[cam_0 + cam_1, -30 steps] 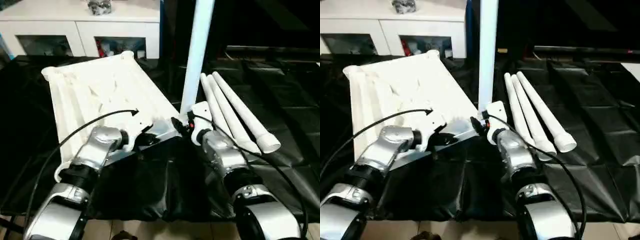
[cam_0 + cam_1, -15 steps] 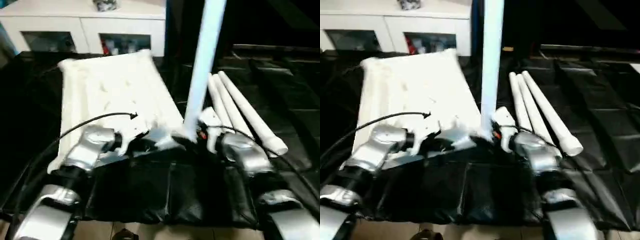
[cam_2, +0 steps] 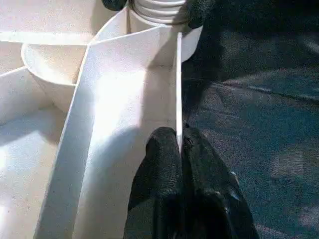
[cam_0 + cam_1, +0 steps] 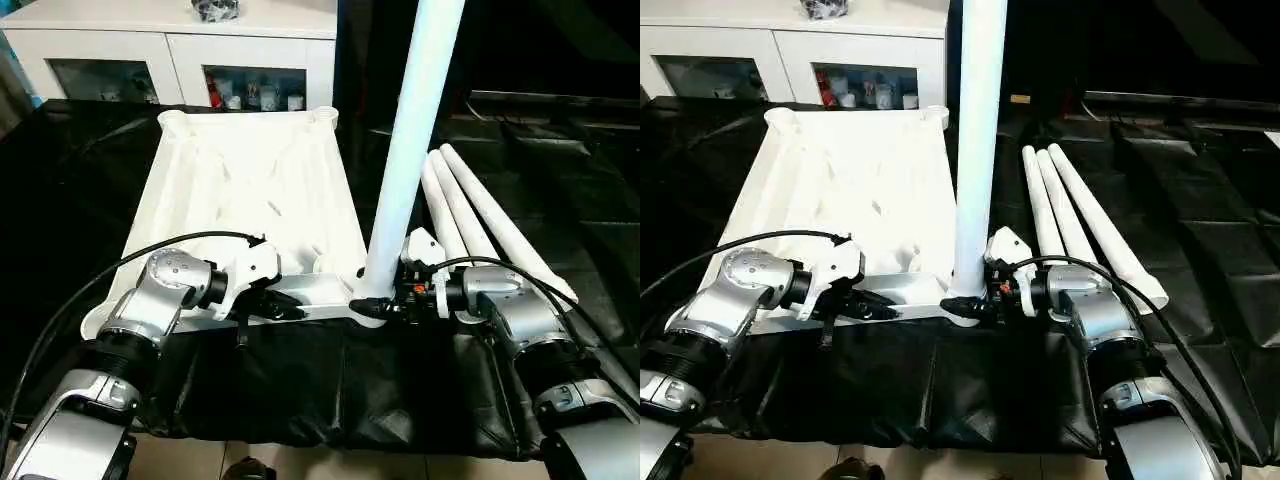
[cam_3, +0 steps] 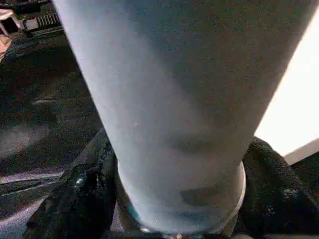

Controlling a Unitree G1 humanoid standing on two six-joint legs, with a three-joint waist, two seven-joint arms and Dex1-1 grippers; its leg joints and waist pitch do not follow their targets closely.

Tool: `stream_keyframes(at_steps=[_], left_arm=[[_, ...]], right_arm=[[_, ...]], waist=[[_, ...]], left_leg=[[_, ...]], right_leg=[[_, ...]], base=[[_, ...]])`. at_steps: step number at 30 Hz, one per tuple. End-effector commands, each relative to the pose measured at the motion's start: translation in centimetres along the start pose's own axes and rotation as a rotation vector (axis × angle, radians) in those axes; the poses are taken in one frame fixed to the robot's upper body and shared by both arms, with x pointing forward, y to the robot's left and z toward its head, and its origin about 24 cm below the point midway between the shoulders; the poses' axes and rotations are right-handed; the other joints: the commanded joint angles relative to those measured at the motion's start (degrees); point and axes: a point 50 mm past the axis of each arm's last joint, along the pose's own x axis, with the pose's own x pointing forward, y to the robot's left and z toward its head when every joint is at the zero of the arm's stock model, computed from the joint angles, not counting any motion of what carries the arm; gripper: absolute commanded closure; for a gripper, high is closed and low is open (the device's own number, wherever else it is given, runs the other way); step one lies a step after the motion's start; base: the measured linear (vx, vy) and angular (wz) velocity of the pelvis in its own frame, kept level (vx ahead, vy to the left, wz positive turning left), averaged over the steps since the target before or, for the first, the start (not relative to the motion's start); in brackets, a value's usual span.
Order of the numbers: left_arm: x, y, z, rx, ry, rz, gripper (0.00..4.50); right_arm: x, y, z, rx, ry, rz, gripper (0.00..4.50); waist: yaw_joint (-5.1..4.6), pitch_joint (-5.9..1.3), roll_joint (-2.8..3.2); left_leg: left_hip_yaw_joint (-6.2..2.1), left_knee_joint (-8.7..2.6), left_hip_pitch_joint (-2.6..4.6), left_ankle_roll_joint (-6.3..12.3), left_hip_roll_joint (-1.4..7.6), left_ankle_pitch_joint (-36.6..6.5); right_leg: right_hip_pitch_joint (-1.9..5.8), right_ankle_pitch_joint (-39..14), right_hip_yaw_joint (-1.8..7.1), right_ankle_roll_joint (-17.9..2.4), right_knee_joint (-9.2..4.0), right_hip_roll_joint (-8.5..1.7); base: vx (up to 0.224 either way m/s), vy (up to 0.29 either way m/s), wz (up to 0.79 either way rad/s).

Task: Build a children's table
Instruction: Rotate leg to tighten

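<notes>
Left gripper [image 3: 179, 144]: jaws pinched tight on the thin near rim of the tabletop [image 4: 250, 190], one black finger on each side of the wall. Right gripper [image 4: 385, 305]: jaws spread around the base of the upright leg [image 4: 410, 150], a black finger [image 5: 87, 199] on either side, touching it just above the ringed collar.

Tabletop lying underside up on the surface [image 4: 300, 390], near edge toward the robot. Upright leg seated in the near corner socket on the robot's right. Three more legs [image 4: 490, 225] lying side by side just beside that corner, fanned away to the right, resting on the black sheeting. White cabinet [image 4: 170, 45] with glass doors standing beyond the far edge of the tabletop. Black cables arching over both silver forearms.

Tabletop of white plastic, ribbed inside, with round cup sockets at the corners. Legs smooth, tubular, tapered. Sheeting glossy, creased in squares.
</notes>
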Motion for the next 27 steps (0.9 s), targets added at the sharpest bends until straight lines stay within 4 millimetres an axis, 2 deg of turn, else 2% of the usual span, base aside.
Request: stream_keyframes(at_steps=[1,5,6,8,9,10,11,12,13,14,15,16,17,18,21,23,27], left_arm=[[0.9,0.3,1.5,0.033,-0.041,-0.004,4.5],[1.4,1.0,2.0,-0.02,-0.08,0.082,4.5],[1.6,1.2,2.2,-0.04,-0.098,0.122,4.5],[1.7,1.3,2.3,-0.047,-0.106,0.137,4.5],[2.2,1.6,2.8,-0.07,-0.12,0.184,4.5],[3.2,1.7,3.3,-0.099,-0.127,0.244,4.5],[3.5,1.7,3.5,-0.108,-0.13,0.262,4.5],[4.1,1.7,3.7,-0.123,-0.138,0.286,4.5],[4.4,1.7,3.9,-0.13,-0.142,0.298,4.5],[4.6,1.7,3.9,-0.133,-0.144,0.302,4.5],[5.7,1.4,4.4,-0.145,-0.156,0.323,4.5],[5.9,1.4,4.5,-0.148,-0.158,0.329,4.5],[6.3,1.2,4.6,-0.148,-0.161,0.33,4.5],[6.6,1.1,4.8,-0.147,-0.165,0.325,4.5],[6.8,0.9,5.0,-0.143,-0.171,0.314,4.5],[6.7,0.9,4.9,-0.138,-0.17,0.309,4.5],[5.5,0.7,4.6,-0.084,-0.185,0.25,4.5]], right_arm=[[2.2,1.3,0.1,0.016,-0.013,0.089,1.73],[3.1,0.5,0.2,0.059,-0.062,-0.109,1.75],[3.5,-0.2,0.1,0.084,-0.066,-0.224,1.75],[3.6,-0.4,0.0,0.095,-0.065,-0.267,1.75],[4.0,-1.0,-0.1,0.151,-0.074,-0.401,1.76],[4.7,-1.5,-0.3,0.233,-0.087,-0.549,1.76],[5.0,-1.6,-0.3,0.26,-0.088,-0.593,1.76],[5.5,-1.5,-0.3,0.285,-0.095,-0.615,1.76],[5.8,-1.4,-0.2,0.291,-0.1,-0.617,1.76],[5.9,-1.4,-0.2,0.293,-0.1,-0.623,1.76],[6.8,-1.0,0.1,0.302,-0.109,-0.641,1.76],[7.1,-0.9,0.2,0.304,-0.116,-0.641,1.41],[7.3,-0.8,0.3,0.302,-0.122,-0.649,1.41],[7.4,-0.8,0.4,0.295,-0.13,-0.645,1.06],[7.4,-0.9,0.8,0.274,-0.14,-0.649,0.97],[7.2,-1.0,0.9,0.243,-0.133,-0.65,0.71],[5.9,-1.2,1.2,0.142,-0.139,-0.533,0.6]], waist=[[0.06,-4.0,-0.53],[-0.17,-3.7,-0.52],[-0.7,-3.57,-0.59],[-1.07,-3.53,-0.63],[-1.38,-3.43,-0.65],[-1.88,-3.27,-0.29],[-1.88,-3.27,-0.29],[-2.09,-3.45,-0.49],[-2.09,-3.47,-0.54],[-1.83,-3.46,-0.58],[-1.81,-3.58,-0.54],[-1.8,-3.61,-0.51],[-1.64,-3.73,-0.47],[-1.63,-3.75,-0.65],[-1.55,-3.84,-0.47],[-1.57,-3.83,-0.37],[-1.68,-3.84,-0.48]], left_leg=[[-1.17,-3.67,1.23,2.68,2.75,-11.4],[-1.26,-3.96,1.44,1.45,2.75,-13.6],[-1.5,-4.22,1.55,-0.06,2.65,-15.2],[-1.68,-4.36,1.7,-0.79,2.55,-16.4],[-1.65,-4.36,1.72,-0.81,2.54,-17.0],[-1.81,-4.46,1.81,-1.32,2.49,-18.0],[-1.81,-4.46,1.81,-1.32,2.49,-18.0],[-1.95,-4.47,1.79,-1.92,2.32,-17.8],[-1.82,-4.43,1.81,-1.74,2.34,-17.4],[-1.67,-4.26,1.98,-0.97,2.27,-17.3],[-1.6,-4.3,1.81,-0.49,2.3,-16.1],[-1.61,-4.36,1.7,-0.39,2.33,-15.6],[-1.47,-4.24,1.86,-0.23,2.35,-15.2],[-1.38,-4.2,1.74,0.26,2.23,-14.8],[-1.4,-4.16,1.54,0.94,2.22,-14.1],[-1.37,-4.19,1.52,1.13,2.22,-13.9],[-1.4,-4.21,1.28,1.59,2.25,-13.7]], right_leg=[[2.4,-11.9,2.56,-13.0,-4.0,-4.94],[2.14,-16.7,2.6,-11.9,-4.51,-5.08],[2.03,-20.0,2.63,-11.3,-4.8,-5.28],[2.01,-22.5,2.55,-10.4,-5.16,-5.21],[1.87,-22.9,2.68,-10.4,-5.26,-5.27],[1.82,-24.2,2.67,-10.4,-5.39,-5.31],[1.82,-24.2,2.67,-10.4,-5.39,-5.31],[2.06,-25.5,2.51,-9.6,-5.54,-5.36],[2.02,-25.0,2.6,-9.4,-5.62,-5.31],[1.85,-24.1,2.72,-9.2,-5.81,-5.25],[1.94,-22.0,2.83,-9.4,-5.58,-5.22],[2.06,-20.9,2.79,-9.6,-5.45,-5.13],[1.92,-18.8,2.76,-10.0,-5.3,-4.95],[2.08,-17.4,2.77,-10.4,-5.18,-4.91],[2.31,-16.6,2.71,-10.5,-5.09,-5.09],[2.28,-16.3,2.69,-10.5,-5.07,-4.98],[2.53,-15.7,2.64,-10.5,-4.99,-4.97]], base=[[0.0,0.0,0.0],[0.0,0.0,0.0],[0.0,0.0,0.0],[0.0,0.0,0.0],[0.0,0.0,0.0],[0.0,0.0,0.0],[0.0,0.0,0.0],[0.0,0.0,0.0],[0.0,0.0,0.0],[0.0,0.0,0.0],[0.0,0.0,0.0],[0.0,0.0,0.0],[0.0,0.0,0.0],[0.0,0.0,0.0],[0.0,0.0,0.0],[0.0,0.0,0.0],[0.0,0.0,0.0]])
